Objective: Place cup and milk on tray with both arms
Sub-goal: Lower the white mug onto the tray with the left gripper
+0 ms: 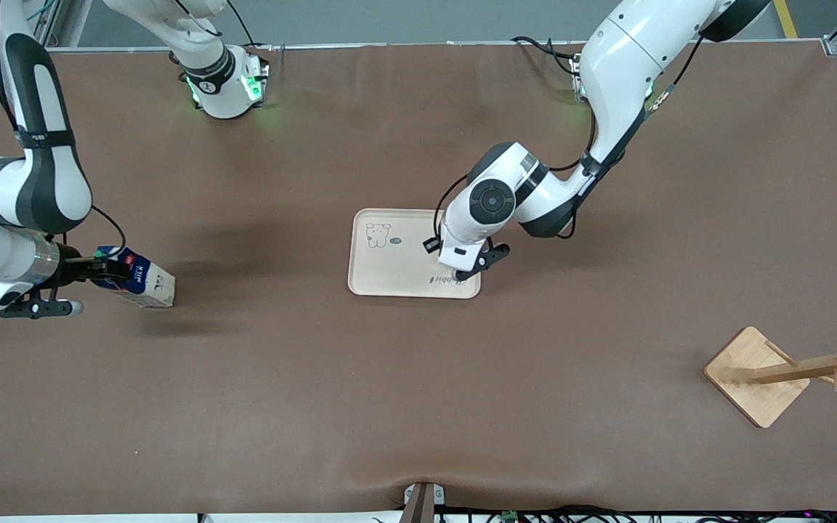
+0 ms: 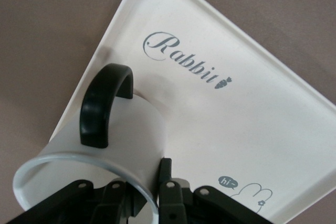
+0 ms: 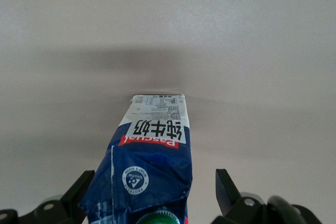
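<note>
Brown tabletop (image 1: 418,407): your left gripper (image 2: 149,200) pinches the cup (image 2: 89,171) over the tray (image 2: 252,103); your right gripper (image 3: 152,198), fingers spread, straddles the milk (image 3: 155,145).

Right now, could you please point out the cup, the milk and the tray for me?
cup (image 2: 126,135): left wrist view, white side wall below the handle.
milk (image 3: 157,129): right wrist view, lettered panel.
tray (image 1: 397,269): front view, bare floor near the bear drawing.
</note>
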### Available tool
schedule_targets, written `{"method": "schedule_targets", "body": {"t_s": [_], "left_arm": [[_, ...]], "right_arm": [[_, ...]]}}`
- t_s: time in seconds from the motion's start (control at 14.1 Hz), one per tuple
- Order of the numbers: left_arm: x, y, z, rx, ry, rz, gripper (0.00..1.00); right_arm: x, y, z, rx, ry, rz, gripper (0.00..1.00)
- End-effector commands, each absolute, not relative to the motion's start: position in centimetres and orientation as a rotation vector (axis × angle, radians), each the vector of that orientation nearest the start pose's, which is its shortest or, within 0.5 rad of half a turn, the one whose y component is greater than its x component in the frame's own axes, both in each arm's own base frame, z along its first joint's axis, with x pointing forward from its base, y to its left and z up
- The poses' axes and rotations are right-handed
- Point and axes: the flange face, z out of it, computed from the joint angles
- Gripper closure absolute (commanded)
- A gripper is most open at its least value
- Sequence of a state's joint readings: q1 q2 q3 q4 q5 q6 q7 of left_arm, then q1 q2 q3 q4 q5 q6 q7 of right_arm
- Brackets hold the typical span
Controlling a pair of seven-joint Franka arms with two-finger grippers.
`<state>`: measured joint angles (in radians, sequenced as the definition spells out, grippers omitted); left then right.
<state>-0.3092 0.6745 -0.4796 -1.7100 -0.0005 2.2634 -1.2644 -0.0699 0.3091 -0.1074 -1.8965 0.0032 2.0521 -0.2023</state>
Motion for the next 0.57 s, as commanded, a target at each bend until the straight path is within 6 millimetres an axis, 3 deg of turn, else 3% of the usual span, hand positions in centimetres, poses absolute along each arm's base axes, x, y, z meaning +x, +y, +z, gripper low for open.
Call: {"method": "schedule_targets", "body": {"t_s": [0.0,0.14,0.36,0.5], "left_arm": [[50.0,-46.3,23.3,-3.064,-0.915,0.439,1.00],[50.7,-46.2,23.7,-3.071,-0.927,0.429,0.79],[51.0,-46.3,24.0,-3.078,-0.938,0.429,0.66],[51.3,-46.0,24.1,-3.075,-0.952,0.426,0.54]], "right_arm": [[58.8,-10.6,33.6,-3.116,-0.045,0.219,0.06],[58.5,-10.6,33.5,-3.112,-0.039,0.230,0.34],[58.5,-10.6,33.5,-3.097,-0.019,0.239,0.75],[58.5,-10.5,33.5,-3.073,0.005,0.232,0.80]]}}
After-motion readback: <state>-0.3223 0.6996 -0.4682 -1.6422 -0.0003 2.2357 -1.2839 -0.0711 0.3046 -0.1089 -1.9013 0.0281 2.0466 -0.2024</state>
